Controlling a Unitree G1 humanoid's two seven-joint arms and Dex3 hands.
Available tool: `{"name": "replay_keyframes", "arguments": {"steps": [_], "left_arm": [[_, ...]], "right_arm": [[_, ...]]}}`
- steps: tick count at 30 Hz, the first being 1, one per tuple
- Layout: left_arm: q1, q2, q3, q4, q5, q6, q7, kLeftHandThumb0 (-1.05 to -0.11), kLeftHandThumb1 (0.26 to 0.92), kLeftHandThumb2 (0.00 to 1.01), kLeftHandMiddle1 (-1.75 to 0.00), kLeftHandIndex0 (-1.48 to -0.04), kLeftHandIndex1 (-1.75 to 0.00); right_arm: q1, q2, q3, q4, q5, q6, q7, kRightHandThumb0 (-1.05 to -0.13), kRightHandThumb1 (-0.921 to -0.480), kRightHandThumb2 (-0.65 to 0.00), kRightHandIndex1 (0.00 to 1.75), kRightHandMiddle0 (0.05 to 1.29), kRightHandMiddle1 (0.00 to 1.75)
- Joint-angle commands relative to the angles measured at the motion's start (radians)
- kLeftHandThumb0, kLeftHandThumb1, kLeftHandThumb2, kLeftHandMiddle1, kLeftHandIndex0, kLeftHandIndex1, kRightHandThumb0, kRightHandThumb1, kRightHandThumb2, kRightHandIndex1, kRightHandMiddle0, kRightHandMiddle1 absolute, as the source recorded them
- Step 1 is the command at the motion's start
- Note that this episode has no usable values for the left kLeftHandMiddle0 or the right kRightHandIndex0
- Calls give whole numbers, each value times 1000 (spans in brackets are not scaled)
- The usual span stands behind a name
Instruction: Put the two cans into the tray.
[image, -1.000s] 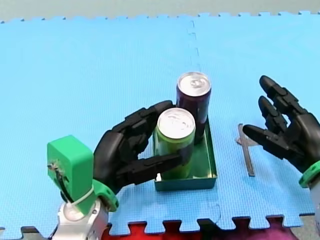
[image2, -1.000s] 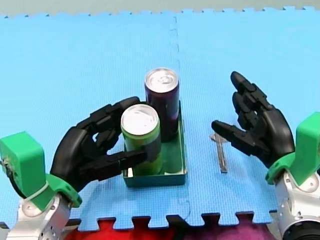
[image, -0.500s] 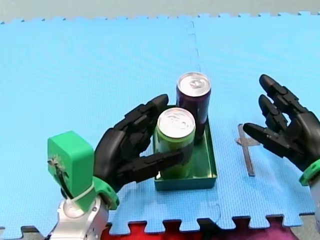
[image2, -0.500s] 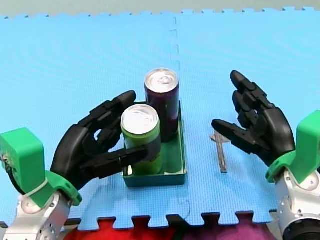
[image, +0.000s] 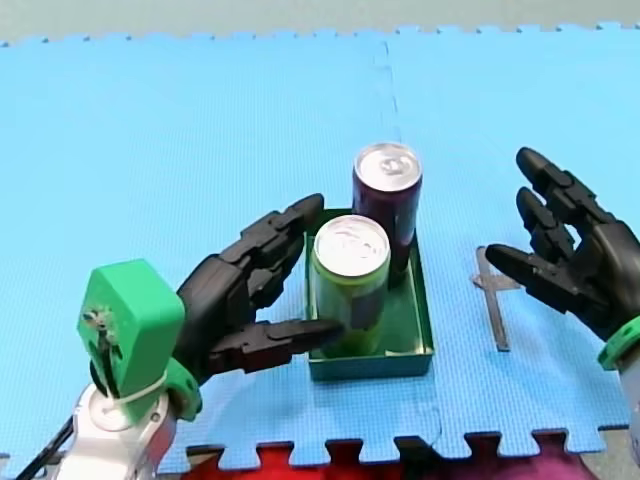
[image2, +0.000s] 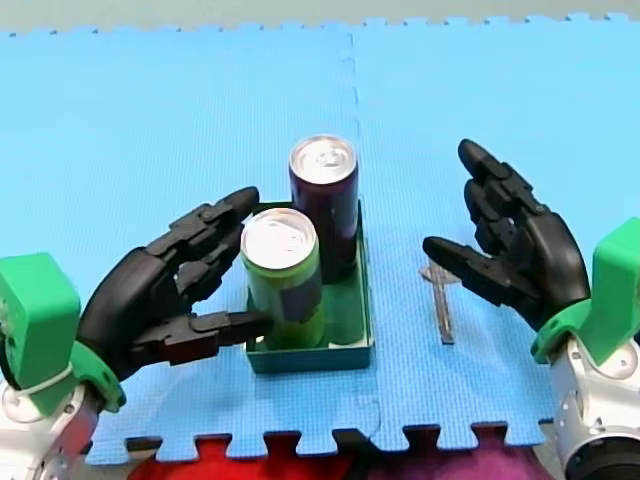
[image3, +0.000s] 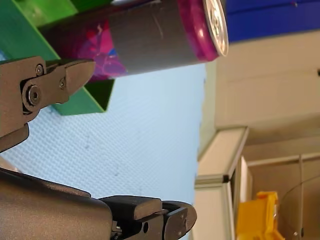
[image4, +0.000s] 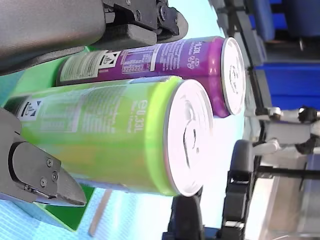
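A green can (image: 350, 290) stands upright in the near end of the small green tray (image: 420, 352). A purple can (image: 387, 200) stands upright right behind it at the tray's far end. My left hand (image: 300, 270) is just left of the green can and holds nothing; its thumb tip sits close to the can's lower side. My right hand (image: 515, 215) is over the mat to the right of the tray, also holding nothing. The second wrist view shows the green can (image4: 125, 135) and the purple can (image4: 165, 65) side by side, close up.
A cross of grey tape is stuck on the blue foam mat (image: 180, 150) between the tray and my right hand. The mat's jigsaw edge (image: 330, 455) runs along the near side, with red floor beyond it.
My left hand has let go of the green can and drawn back to the left and toward me. The can stays standing in the tray. The right hand has hardly moved.
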Motion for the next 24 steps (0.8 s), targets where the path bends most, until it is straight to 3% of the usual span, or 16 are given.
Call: {"name": "replay_keyframes", "arguments": {"steps": [1,13,20,24], "left_arm": [[0,17,-1,-9,11,-5,3,-1047,782,7,-1,-166,0],[7,102,45,6,-27,-49,-72,-1048,712,0,-13,-137,0],[57,163,120,0,-94,-73,-130,-1048,691,-1,-11,-124,0],[61,164,183,76,-175,-89,-176,-1046,679,0,-6,-121,0]], "right_arm": [[-1,-6,-3,1,2,-5,0,-1046,-876,0,0,279,2],[-5,-9,-11,14,13,2,15,-1048,-847,0,0,286,3],[-12,-14,-17,30,14,-1,21,-1048,-844,0,0,289,3],[-14,-16,-17,38,10,-5,21,-1048,-844,0,0,291,4]]}}
